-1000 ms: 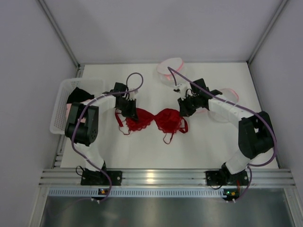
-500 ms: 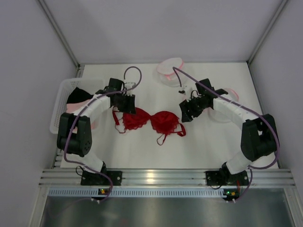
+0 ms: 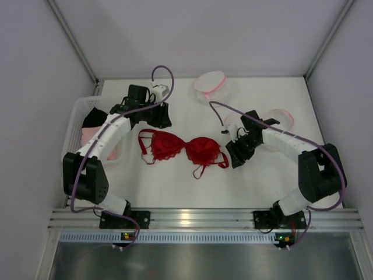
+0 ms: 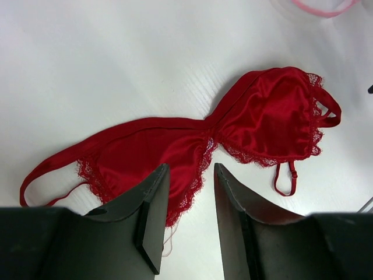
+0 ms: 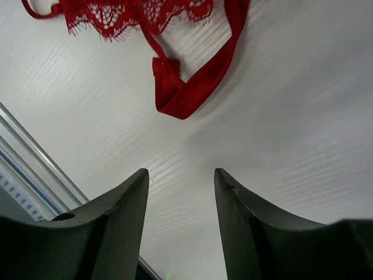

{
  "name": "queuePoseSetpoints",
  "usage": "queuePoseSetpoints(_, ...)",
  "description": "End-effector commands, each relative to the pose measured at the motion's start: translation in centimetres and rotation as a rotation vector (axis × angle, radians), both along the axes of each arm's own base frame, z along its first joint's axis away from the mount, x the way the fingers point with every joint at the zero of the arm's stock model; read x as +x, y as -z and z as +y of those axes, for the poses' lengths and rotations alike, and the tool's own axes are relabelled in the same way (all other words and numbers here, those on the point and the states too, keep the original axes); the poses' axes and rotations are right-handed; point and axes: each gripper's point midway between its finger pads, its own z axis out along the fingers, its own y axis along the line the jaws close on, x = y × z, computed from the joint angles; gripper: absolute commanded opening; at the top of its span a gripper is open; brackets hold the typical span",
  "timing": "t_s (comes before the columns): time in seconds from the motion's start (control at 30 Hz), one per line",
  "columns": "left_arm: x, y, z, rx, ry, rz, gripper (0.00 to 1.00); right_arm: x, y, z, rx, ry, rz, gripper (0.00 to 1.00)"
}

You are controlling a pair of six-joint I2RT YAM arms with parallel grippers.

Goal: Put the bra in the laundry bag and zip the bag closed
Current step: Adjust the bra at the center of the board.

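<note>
The red lace bra (image 3: pixel 182 149) lies spread flat in the middle of the table, free of both grippers. It also shows in the left wrist view (image 4: pixel 245 125), and one strap end (image 5: pixel 185 93) shows in the right wrist view. My left gripper (image 3: pixel 162 121) is open and empty, raised just behind the bra's left cup (image 4: pixel 191 175). My right gripper (image 3: pixel 235 157) is open and empty, just right of the bra's right cup (image 5: pixel 180 175). A white mesh laundry bag with pink trim (image 3: pixel 211 86) lies at the back centre. A second such bag (image 3: pixel 281 118) lies partly under my right arm.
A white plastic basket (image 3: pixel 74 125) with dark and pink clothes stands at the table's left edge. White walls enclose the table at the back and sides. The aluminium rail (image 3: pixel 186 219) runs along the near edge. A pink bag trim (image 4: pixel 323 7) shows at the left wrist view's top right.
Both grippers have drawn away from the bra's ends: the left one upward, the right one toward the near edge. The bra now lies loose in about the same place.
</note>
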Motion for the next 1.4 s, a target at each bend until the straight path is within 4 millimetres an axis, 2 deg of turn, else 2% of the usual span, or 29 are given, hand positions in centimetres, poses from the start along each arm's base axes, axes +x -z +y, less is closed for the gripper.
queuePoseSetpoints(0.0,0.4,-4.3,0.2,-0.039,-0.013,-0.103,0.42,0.2,-0.5,0.8,-0.028,-0.071,-0.131,0.50)
queuePoseSetpoints(0.17,0.4,-5.1,0.9,-0.047,-0.040,-0.122,0.43,-0.2,1.2,2.2,-0.083,-0.099,-0.131,0.48)
queuePoseSetpoints(0.2,0.4,-5.2,1.0,-0.042,-0.041,-0.127,0.43,0.3,1.6,2.2,-0.106,-0.090,-0.156,0.48)
queuePoseSetpoints(0.33,0.6,-5.7,1.8,-0.027,-0.063,-0.149,0.43,0.3,3.7,3.0,-0.134,-0.055,-0.129,0.49)
queuePoseSetpoints(0.47,0.5,-6.6,2.4,-0.020,-0.078,-0.182,0.43,0.7,4.8,3.8,-0.128,-0.011,-0.108,0.48)
queuePoseSetpoints(0.5,0.3,-6.4,2.6,-0.014,-0.084,-0.180,0.43,0.6,5.0,3.8,-0.126,-0.007,-0.102,0.47)
queuePoseSetpoints(0.6,-0.1,-6.4,3.2,0.000,-0.089,-0.195,0.44,0.6,4.9,3.5,-0.137,-0.010,-0.114,0.21)
queuePoseSetpoints(0.63,-0.2,-6.5,3.3,0.001,-0.091,-0.201,0.45,0.6,4.3,3.3,-0.141,-0.022,-0.128,0.09)
queuePoseSetpoints(0.7,-0.5,-6.4,3.5,0.006,-0.092,-0.201,0.45,0.6,3.4,2.8,-0.155,-0.036,-0.148,0.01)
queuePoseSetpoints(0.73,-0.6,-6.3,3.5,0.006,-0.092,-0.201,0.44,1.0,2.3,2.6,-0.148,-0.050,-0.185,0.00)
queuePoseSetpoints(0.8,-0.8,-6.1,3.5,0.003,-0.088,-0.195,0.44,0.4,1.2,1.6,-0.161,-0.065,-0.174,0.00)
queuePoseSetpoints(0.83,-0.8,-6.1,3.3,-0.002,-0.079,-0.192,0.44,0.6,0.0,1.4,-0.156,-0.092,-0.203,0.00)
queuePoseSetpoints(0.9,-1.0,-5.9,3.2,-0.001,-0.060,-0.195,0.45,-0.3,-1.1,0.4,-0.175,-0.125,-0.185,0.00)
queuePoseSetpoints(0.97,-1.0,-5.9,3.1,0.000,-0.043,-0.201,0.45,-0.2,-2.8,0.4,-0.162,-0.173,-0.223,0.00)
queuePoseSetpoints(1.0,-1.0,-5.8,3.1,0.003,-0.036,-0.202,0.44,-1.3,-3.2,0.1,-0.161,-0.200,-0.187,0.00)
queuePoseSetpoints(1.03,-1.0,-5.8,3.1,0.004,-0.031,-0.203,0.44,-1.0,-4.2,0.5,-0.146,-0.222,-0.204,0.00)
queuePoseSetpoints(1.1,-1.3,-5.6,2.8,0.000,-0.005,-0.202,0.45,-1.7,-5.2,1.2,-0.103,-0.250,-0.166,0.00)
queuePoseSetpoints(1.17,-1.7,-5.4,2.5,-0.006,0.028,-0.204,0.45,-1.4,-6.3,2.6,-0.046,-0.251,-0.134,0.00)
queuePoseSetpoints(1.2,-1.8,-5.2,2.5,-0.004,0.036,-0.204,0.45,-0.7,-7.5,3.6,-0.015,-0.244,-0.137,0.00)
queuePoseSetpoints(1.27,-2.0,-5.0,2.6,0.006,0.046,-0.211,0.45,-0.8,-7.1,4.6,0.001,-0.237,-0.037,0.00)
queuePoseSetpoints(1.3,-2.0,-4.7,2.7,0.009,0.047,-0.207,0.45,-1.1,-7.5,5.6,0.046,-0.239,0.007,0.00)
queuePoseSetpoints(1.33,-2.0,-4.8,2.7,0.015,0.050,-0.213,0.45,-0.3,-8.4,6.7,0.080,-0.233,0.008,0.00)
queuePoseSetpoints(1.37,-2.1,-4.7,2.7,0.019,0.056,-0.217,0.45,-0.3,-7.7,7.2,0.087,-0.231,0.070,0.00)
